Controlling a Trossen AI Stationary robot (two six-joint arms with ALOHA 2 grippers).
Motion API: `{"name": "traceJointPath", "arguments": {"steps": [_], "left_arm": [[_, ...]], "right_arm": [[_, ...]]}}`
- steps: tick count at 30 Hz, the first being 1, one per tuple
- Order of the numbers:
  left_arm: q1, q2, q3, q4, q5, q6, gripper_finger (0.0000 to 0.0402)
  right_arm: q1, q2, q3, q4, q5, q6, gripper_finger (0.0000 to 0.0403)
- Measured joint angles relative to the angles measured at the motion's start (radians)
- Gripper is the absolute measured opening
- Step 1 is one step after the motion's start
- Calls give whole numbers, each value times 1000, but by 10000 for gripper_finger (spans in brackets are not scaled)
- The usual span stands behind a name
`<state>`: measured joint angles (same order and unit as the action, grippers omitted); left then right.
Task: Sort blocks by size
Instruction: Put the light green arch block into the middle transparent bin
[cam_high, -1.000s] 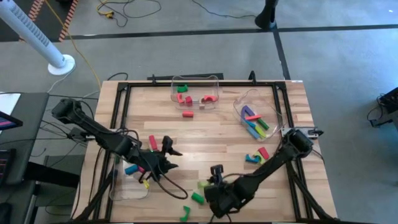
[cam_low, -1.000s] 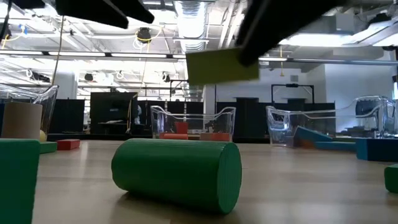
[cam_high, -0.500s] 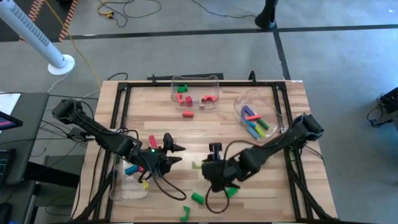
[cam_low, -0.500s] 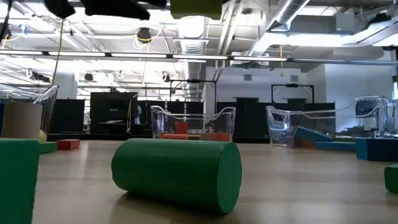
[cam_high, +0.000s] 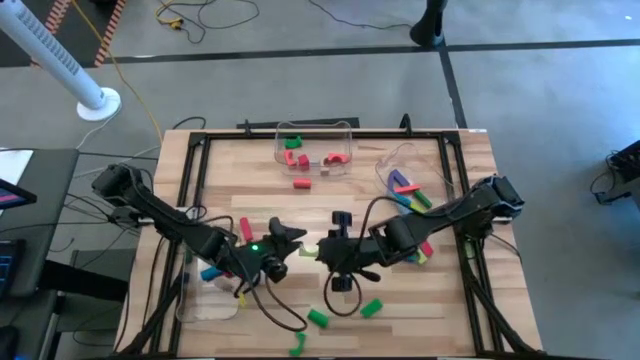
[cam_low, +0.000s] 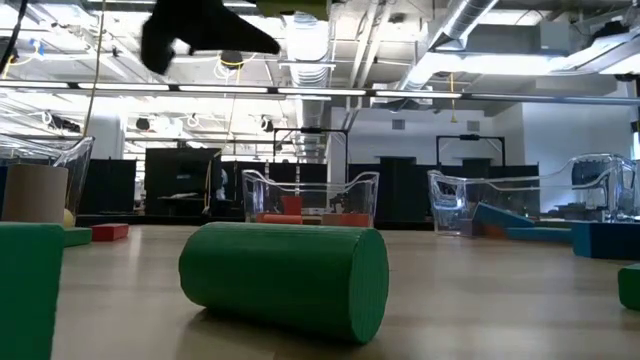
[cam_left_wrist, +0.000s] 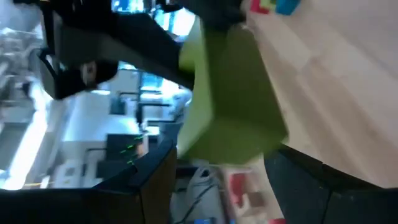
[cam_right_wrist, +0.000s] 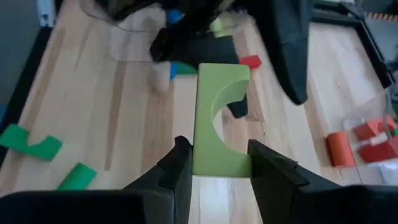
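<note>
— While the right gripper (cam_right_wrist: 214, 163) carries it above the middle of the table (cam_high: 470, 300), toward the near edge, where does that light green arch block (cam_right_wrist: 219, 118) sit in the fingers?

— One end is pinched between the two dark fingers, which press on its flat long sides. The other end and the curved cut-out stick out free ahead of them.

— And the left gripper (cam_high: 283, 243)?

— Just beside it, fingers spread and holding nothing, its tips pointing at the free end of the arch. It looks like a handover is being set up, though that is my reading.

— How would you expect the block to handle?

— Light and stiff, judging by its look, with smooth painted faces that could slide under a weak squeeze. The flat parallel sides are the place to grip; the curved hollow gives poor purchase.

— And the rest of the blocks?

— A green cylinder (cam_low: 285, 278) lies near the table's near edge, and clear bins (cam_high: 314, 146) along the far edge hold sorted pieces.
</note>
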<state>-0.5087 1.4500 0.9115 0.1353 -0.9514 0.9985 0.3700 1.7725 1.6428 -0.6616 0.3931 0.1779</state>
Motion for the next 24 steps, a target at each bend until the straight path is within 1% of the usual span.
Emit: {"name": "traceJointPath", "arguments": {"steps": [1,4,9,13,17,24], "left_arm": [[0,15,0,36,-18,28,232],[0,47,0,118,-25,79,232],[2,56,0,194,-50,98,232],[2,55,0,203,-55,100,232],[2,54,0,206,-92,100,227],[2,54,0,197,-116,95,187]], "right_arm": [[-9,0,0,2,-12,9,157],[-26,-1,0,4,-18,32,157],[-34,-2,0,-2,-28,51,157],[-45,-3,0,-15,-28,69,157],[-53,-3,0,-2,-28,77,157],[-72,-3,0,7,-29,111,157]]}}
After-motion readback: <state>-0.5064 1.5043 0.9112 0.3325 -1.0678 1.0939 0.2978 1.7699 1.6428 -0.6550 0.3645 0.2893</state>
